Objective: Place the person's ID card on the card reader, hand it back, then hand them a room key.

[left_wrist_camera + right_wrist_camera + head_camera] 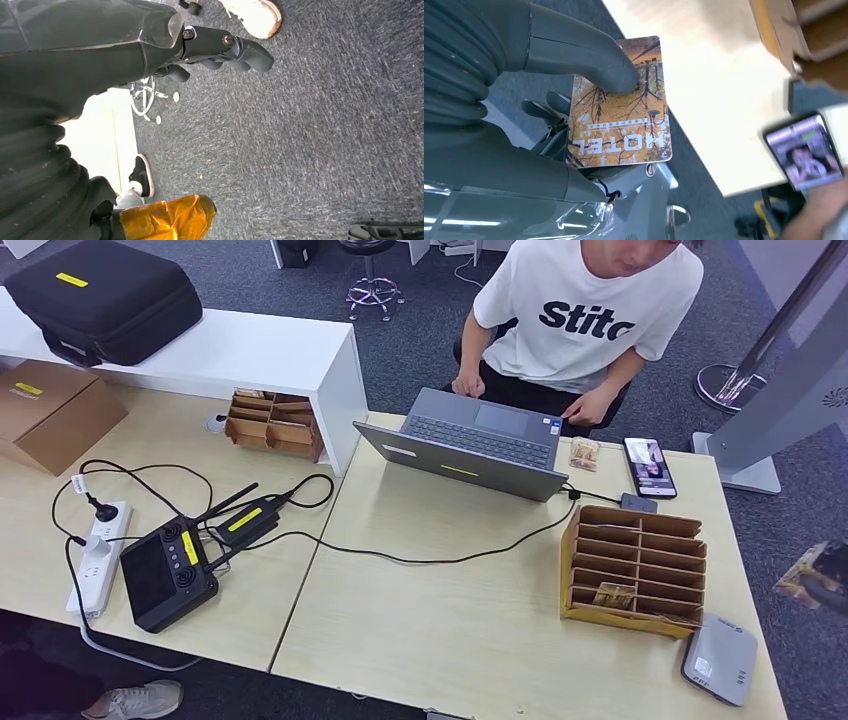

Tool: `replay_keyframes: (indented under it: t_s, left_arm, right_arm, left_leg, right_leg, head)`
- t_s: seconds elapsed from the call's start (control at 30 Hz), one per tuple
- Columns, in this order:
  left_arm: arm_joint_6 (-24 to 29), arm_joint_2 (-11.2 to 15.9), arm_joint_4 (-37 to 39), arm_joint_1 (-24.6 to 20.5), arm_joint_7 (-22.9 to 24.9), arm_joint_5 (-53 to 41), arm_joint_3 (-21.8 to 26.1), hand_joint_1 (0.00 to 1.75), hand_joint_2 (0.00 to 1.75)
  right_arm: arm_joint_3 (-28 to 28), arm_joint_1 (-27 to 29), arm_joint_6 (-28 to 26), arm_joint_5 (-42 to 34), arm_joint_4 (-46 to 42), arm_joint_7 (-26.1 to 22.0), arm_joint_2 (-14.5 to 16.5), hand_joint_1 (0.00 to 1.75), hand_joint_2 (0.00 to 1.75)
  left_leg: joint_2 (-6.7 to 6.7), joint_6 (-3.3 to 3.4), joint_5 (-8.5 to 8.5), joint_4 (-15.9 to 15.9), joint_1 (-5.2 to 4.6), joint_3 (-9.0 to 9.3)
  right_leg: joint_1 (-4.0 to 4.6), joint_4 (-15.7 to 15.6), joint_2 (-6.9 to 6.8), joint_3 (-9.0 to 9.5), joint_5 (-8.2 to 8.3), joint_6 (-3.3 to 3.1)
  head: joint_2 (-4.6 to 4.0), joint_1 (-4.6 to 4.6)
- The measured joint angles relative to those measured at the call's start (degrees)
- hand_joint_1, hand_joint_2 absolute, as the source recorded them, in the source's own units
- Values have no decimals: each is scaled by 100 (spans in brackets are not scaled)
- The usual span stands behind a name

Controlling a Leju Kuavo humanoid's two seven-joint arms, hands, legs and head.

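Right hand (574,115) pinching the hotel key card (621,107) under its thumb off the table edge, at the head view's right edge, left hand (220,50) hanging empty over carpet, fingers curled, card reader (720,660) lower right, organizer (635,570) behind it, laptop (470,445) and person (590,320) at top.

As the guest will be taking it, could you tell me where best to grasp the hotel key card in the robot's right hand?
Probably the end carrying the HOTEL lettering, pinched from the table side. The right hand presses its thumb on the key card near the other end, leaving the lettered end free.
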Motion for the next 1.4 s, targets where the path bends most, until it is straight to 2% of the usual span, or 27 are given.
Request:
replay_keyframes:
  t_s: [0.1, 0.17, 0.27, 0.37, 0.43, 0.53, 0.67, 0.8, 0.9, 1.1, 1.37, 1.4]
  left_arm:
    - [2, -1, 4, 7, 1, 14, 18, 0, 175]
    - [9, -1, 7, 5, 2, 22, 35, 0, 175]
    - [14, -6, 7, -22, 2, 21, 38, 0, 175]
    - [11, -15, 7, -34, 16, -28, 38, 0, 175]
    - [2, -20, 7, -33, 30, -104, 38, 0, 175]
    - [-7, -40, 7, -87, 38, -258, 32, 0, 175]
    - [-59, -75, 7, -182, 112, -467, -31, 0, 175]
    - [-117, -113, 7, -264, 218, -586, -127, 0, 175]
    - [-124, -140, 7, -307, 256, -629, -179, 0, 175]
    - [-145, -170, 7, -324, 260, -653, -250, 0, 175]
    - [-165, -179, 7, -334, 284, -676, -304, 0, 175]
    - [-166, -180, 7, -335, 292, -676, -304, 0, 175]
  right_arm:
    - [-90, -110, -259, 161, -161, 39, -17, 175, 175]
    - [-209, -271, -732, 415, -288, 51, 93, 175, 175]
    - [-455, -611, -1462, 814, -460, 160, 462, 175, 175]
    - [-603, -816, -1799, 1079, -580, 185, 887, 175, 175]
    - [-697, -944, -2085, 1309, -634, 125, 1296, 175, 175]
    - [-713, -1236, -2396, 1714, -666, 227, 2135, 175, 175]
    - [-602, -1698, -2383, 1904, -474, 460, 3243, 175, 175]
    - [-471, -2060, -2266, 1902, -55, 523, 4055, 175, 175]
    - [-388, -2207, -2242, 1902, 239, 527, 4490, 175, 175]
    - [-261, -2314, -2248, 1986, 625, 512, 4940, 175, 175]
    - [0, -2426, -2714, 2386, 1238, 701, 5165, 175, 175]
    - [5, -2435, -2762, 2400, 1328, 711, 5176, 136, 175]
  left_leg:
    - [-2, 0, 1, -2, -1, -11]
    - [6, -1, 3, -3, -1, -15]
    - [26, -2, 4, -3, 2, 2]
    - [19, -2, 9, -4, 5, -1]
    - [31, -3, 11, -6, 6, 2]
    - [54, -6, 13, -7, 7, 14]
    - [51, -18, 21, -7, 9, 12]
    - [44, -20, 23, -7, 10, 8]
    - [42, -20, 23, -7, 9, 5]
    - [37, -19, 22, -5, 7, -1]
    - [32, -20, 22, -3, 7, 0]
    - [31, -20, 22, -3, 8, -1]
  right_leg:
    - [0, 4, -3, 1, 1, 0]
    - [-1, 9, 5, -2, 3, -1]
    - [2, 9, 24, -4, 4, -3]
    - [5, 12, 17, 1, 5, -4]
    - [6, 17, 30, -2, 7, -7]
    - [7, 23, 54, -8, 9, -10]
    - [9, 32, 53, -20, 12, -17]
    - [9, 36, 48, -22, 12, -17]
    - [9, 35, 46, -22, 12, -17]
    - [7, 29, 39, -22, 12, -17]
    - [7, 27, 35, -23, 13, -17]
    - [8, 27, 33, -24, 13, -17]
  head:
    - [0, 1]
    - [0, -1]
    - [0, -1]
    - [0, 1]
    - [0, -1]
    - [0, 0]
    - [0, -1]
    - [0, -1]
    - [0, 1]
    - [0, 2]
    - [0, 0]
    - [0, 1]
